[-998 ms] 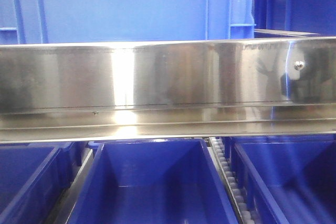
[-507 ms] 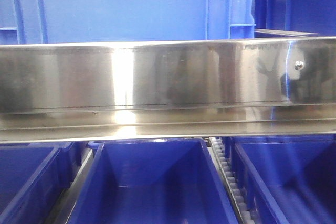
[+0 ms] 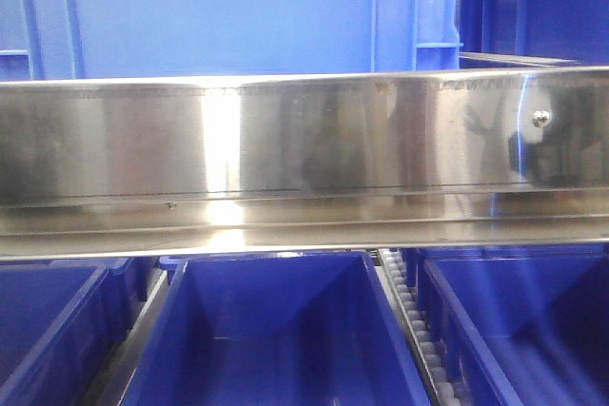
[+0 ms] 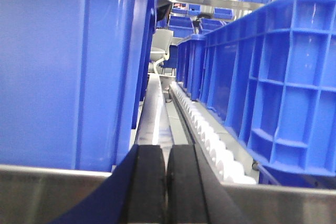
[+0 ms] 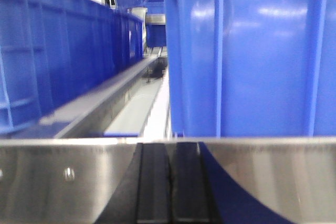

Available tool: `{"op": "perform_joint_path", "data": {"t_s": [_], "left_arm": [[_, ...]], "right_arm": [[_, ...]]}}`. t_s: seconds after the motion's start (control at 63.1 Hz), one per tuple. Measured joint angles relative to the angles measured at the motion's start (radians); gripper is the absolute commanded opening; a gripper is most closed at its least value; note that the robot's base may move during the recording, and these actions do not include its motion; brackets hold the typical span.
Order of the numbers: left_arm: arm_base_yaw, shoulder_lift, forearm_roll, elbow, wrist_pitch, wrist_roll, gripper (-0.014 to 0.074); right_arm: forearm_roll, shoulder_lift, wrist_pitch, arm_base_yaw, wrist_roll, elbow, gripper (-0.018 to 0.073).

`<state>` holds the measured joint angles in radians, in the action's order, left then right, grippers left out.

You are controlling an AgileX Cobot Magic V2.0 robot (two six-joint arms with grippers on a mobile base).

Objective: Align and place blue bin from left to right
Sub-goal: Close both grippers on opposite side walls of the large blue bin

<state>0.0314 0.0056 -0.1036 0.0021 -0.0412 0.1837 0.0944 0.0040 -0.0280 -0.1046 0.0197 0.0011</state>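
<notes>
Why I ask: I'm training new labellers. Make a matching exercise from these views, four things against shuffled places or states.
1 blue bin
2 steel rail
3 white rollers
4 left gripper

a shut, empty
b row beside ribbed crates
c above the rail
d shiny, spanning the front view

Pairs: 1-c, 2-d, 3-b, 4-a

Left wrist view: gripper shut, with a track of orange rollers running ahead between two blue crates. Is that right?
No: the rollers are white, not orange, as the left wrist view shows. The left gripper is shut, and the track runs between the two blue crates.
</notes>
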Motion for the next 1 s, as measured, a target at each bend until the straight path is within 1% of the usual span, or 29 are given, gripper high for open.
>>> {"op": "perform_joint_path", "data": {"t_s": [0.079,0.143,0.19,0.238,0.317,0.364,0.396,0.428,0.46,0.475,0.523,0.602,0.618,0.681,0.776,0.871,0.998], "left_arm": [[0.000,0.000,0.003,0.000,-0.017,0.000,0.0004],[0.000,-0.002,0.003,-0.012,-0.004,0.000,0.0006],[0.000,-0.002,0.001,-0.039,0.041,0.000,0.0015],[0.000,-0.002,0.001,-0.090,0.095,0.000,0.0042],[0.000,-0.002,-0.002,-0.196,0.217,0.000,0.0121],[0.000,-0.002,-0.007,-0.273,0.296,0.000,0.0188],[0.000,0.006,-0.009,-0.318,0.336,-0.002,0.0237],[-0.001,0.025,-0.011,-0.385,0.395,-0.015,0.0293],[-0.001,0.047,-0.011,-0.440,0.441,-0.031,0.0327],[-0.001,0.063,-0.011,-0.472,0.469,-0.041,0.0351],[-0.001,0.100,-0.011,-0.535,0.522,-0.058,0.0393],[-0.001,0.180,-0.011,-0.640,0.610,-0.072,0.0452],[-0.001,0.195,-0.011,-0.658,0.623,-0.075,0.0461],[-0.001,0.257,-0.010,-0.726,0.665,-0.080,0.0496],[-0.008,0.364,-0.001,-0.828,0.698,-0.112,0.0537],[-0.059,0.473,0.017,-0.930,0.740,-0.130,0.0550],[-0.133,0.623,0.025,-1.074,0.858,-0.134,0.0550]], "right_arm": [[0.000,0.000,0.035,0.000,0.000,0.000,-0.0080],[0.000,0.000,0.070,0.000,0.000,0.000,-0.0080],[0.000,0.000,0.079,0.000,0.000,0.000,-0.0080],[0.000,0.000,0.063,-0.002,0.000,-0.015,-0.0076],[0.000,-0.002,-0.044,-0.009,0.000,-0.092,-0.0029],[0.000,-0.002,-0.106,-0.016,0.000,-0.164,0.0041],[0.000,-0.002,-0.153,-0.019,0.000,-0.208,0.0108],[0.000,0.004,-0.194,-0.026,0.000,-0.273,0.0199],[0.000,0.019,-0.224,-0.034,0.000,-0.324,0.0264],[0.000,0.029,-0.238,-0.039,0.000,-0.343,0.0313],[0.000,0.053,-0.258,-0.050,0.000,-0.404,0.0421],[0.000,0.108,-0.273,-0.068,0.000,-0.485,0.0568],[0.000,0.118,-0.275,-0.071,0.000,-0.498,0.0580],[0.000,0.165,-0.291,-0.084,0.000,-0.540,0.0568],[0.022,0.246,-0.334,-0.105,0.000,-0.611,0.0559],[0.054,0.354,-0.424,-0.142,0.000,-0.714,0.0559],[0.071,0.523,-0.514,-0.206,0.000,-0.886,0.0559]]}}
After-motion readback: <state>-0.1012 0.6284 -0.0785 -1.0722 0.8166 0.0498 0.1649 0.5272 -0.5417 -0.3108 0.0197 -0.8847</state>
